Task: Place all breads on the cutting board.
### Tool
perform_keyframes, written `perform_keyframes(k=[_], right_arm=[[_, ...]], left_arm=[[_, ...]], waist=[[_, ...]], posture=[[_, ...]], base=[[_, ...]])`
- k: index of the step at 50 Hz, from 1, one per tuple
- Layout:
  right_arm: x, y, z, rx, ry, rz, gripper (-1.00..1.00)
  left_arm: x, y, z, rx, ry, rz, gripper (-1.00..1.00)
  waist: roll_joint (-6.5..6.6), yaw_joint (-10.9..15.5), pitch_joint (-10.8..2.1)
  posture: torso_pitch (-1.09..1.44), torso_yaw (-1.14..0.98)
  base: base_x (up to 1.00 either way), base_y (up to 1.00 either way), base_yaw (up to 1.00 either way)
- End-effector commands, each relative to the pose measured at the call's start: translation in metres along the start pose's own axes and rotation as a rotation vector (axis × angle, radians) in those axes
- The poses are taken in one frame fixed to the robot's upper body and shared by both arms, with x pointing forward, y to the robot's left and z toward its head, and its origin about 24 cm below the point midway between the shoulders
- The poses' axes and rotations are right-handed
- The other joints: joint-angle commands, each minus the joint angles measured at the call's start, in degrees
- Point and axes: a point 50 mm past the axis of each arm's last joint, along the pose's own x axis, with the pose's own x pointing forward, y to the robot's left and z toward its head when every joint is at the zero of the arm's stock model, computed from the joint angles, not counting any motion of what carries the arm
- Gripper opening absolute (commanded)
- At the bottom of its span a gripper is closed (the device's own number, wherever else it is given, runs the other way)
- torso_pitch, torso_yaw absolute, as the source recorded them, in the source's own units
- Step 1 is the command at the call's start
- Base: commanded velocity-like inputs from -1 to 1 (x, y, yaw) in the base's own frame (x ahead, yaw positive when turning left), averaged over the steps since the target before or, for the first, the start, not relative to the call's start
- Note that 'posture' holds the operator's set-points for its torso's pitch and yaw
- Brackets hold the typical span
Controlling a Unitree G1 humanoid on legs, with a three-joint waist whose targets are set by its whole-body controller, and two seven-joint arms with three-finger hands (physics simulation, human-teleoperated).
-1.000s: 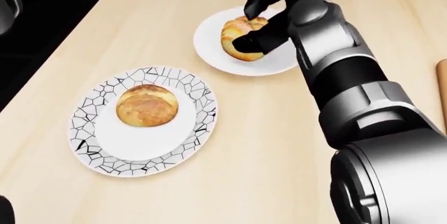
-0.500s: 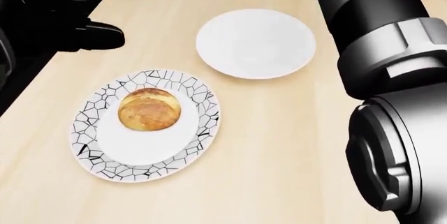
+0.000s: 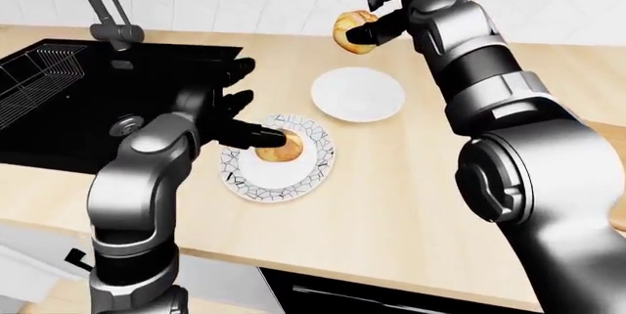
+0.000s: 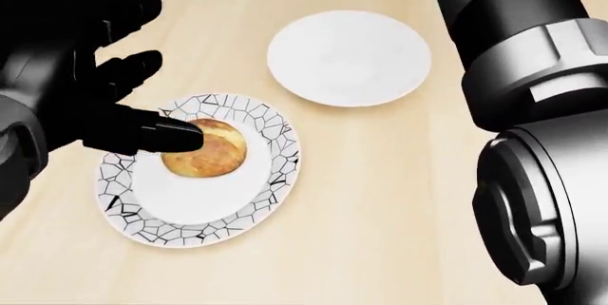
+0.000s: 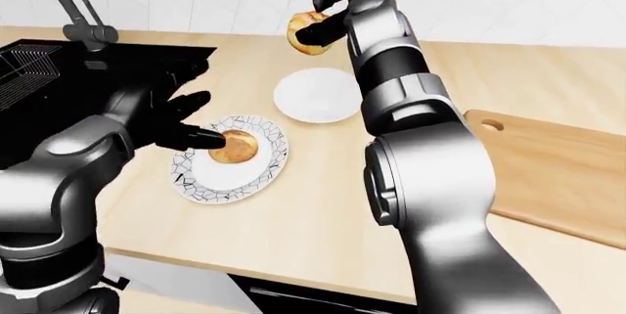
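Two round, golden, crusty breads; the right hand (image 3: 376, 17) grips one bun (image 3: 350, 31) high above the smooth white plate (image 3: 358, 94); the other roll (image 4: 204, 148) sits on a round crackle plate (image 4: 199, 169), the open left hand (image 4: 105, 102) hovering above it; one flat wooden board (image 5: 552, 174) lies at the right-eye view's right.

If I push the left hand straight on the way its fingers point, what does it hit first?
The bread roll on the patterned plate. The left hand is open and one of its fingers already looks to be at the roll's left edge in the head view, though it is above the roll, not touching it.
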Motion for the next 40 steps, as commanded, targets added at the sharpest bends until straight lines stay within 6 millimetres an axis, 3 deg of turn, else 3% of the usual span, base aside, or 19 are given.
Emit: perform_keyframes(k=[1,7,15,40], right_arm=[[-0.008,-0.011,0.03,0.009,-0.114,-0.037,-1.0],[-0.007,-0.01,0.026,0.013,-0.109,-0.036,-1.0],[-0.005,-0.008,0.022,0.016,-0.105,-0.034,-1.0],[-0.004,-0.003,0.017,0.022,-0.101,-0.026,-1.0]], left_arm=[[-0.005,0.002,0.017,0.034,-0.085,0.014,0.72],[-0.008,-0.006,0.013,0.062,-0.077,-0.015,0.57],[-0.01,-0.01,0.005,0.092,-0.065,-0.034,0.64],[-0.007,-0.014,0.001,0.205,-0.068,-0.042,0.55]], waist=[[0.09,0.0,-1.88],[-0.11,0.1,-1.92],[-0.26,0.2,-2.0],[-0.79,0.5,-2.19]], posture=[[0.0,0.0],[0.0,0.0],[0.0,0.0],[0.0,0.0]], base=[[0.0,0.0,0.0],[0.0,0.0,0.0],[0.0,0.0,0.0],[0.0,0.0,0.0]])
